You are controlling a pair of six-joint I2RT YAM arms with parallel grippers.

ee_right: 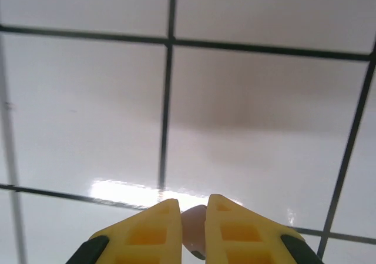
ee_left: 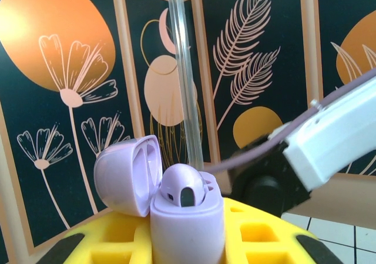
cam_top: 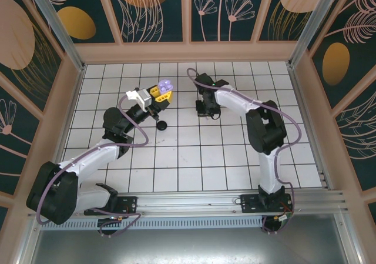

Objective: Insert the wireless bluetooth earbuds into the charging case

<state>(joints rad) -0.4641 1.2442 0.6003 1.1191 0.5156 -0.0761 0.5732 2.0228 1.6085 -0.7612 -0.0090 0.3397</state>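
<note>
now left claw (cam_top: 161, 94) clamps open lilac case (ee_left: 187, 229), lilac earbud (ee_left: 182, 187) inside; right claw (ee_right: 192, 209) pinches pink earbud (ee_right: 192, 230).

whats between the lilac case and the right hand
Bare white tiles separate the lilac case from the right hand in the top view; the small black object lies off that line.

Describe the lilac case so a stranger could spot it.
Above the tiled floor, find the left gripper. The case is clamped in it: lilac, lid open, one earbud seated, unlike the small black piece lying on the tiles.
</note>
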